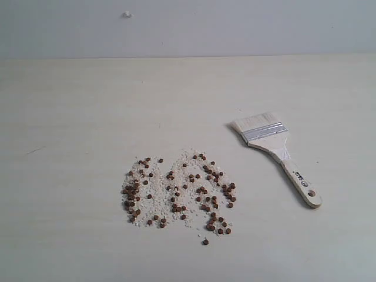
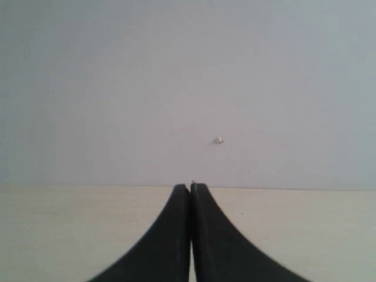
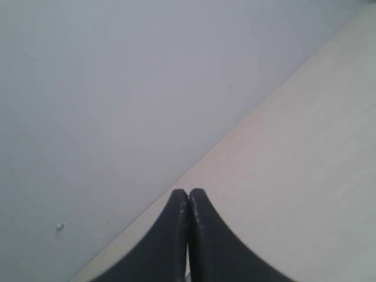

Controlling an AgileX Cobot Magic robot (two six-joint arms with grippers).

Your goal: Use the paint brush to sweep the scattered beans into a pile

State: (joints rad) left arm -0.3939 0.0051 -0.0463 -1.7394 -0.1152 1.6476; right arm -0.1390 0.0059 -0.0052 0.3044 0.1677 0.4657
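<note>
Exterior view, desk: a pale, light-wood desk fills most of the picture and carries everything below.
Wall: a plain grey-white wall stands behind the desk's far edge.
Left jaws: black and curved, pressed together at the tips with nothing between them, above the desk and facing the wall.
Right jaws: black and curved, also pressed tip to tip and holding nothing, over bare desk.
Brush: a flat, wide paint brush with a pale wooden handle, silver ferrule and off-white bristles lies flat on the desk to the right of the beans, clear of them. Its bristles point to the far left and its holed handle end to the near right.
Beans: dozens of tiny round reddish-brown beans are scattered in a broad patch on the near middle of the desk. One stray bean lies at the near edge of the patch.
Crumbs: fine whitish crumbs are mixed among the beans.
Nub: a small white nub sits on the wall.
</note>
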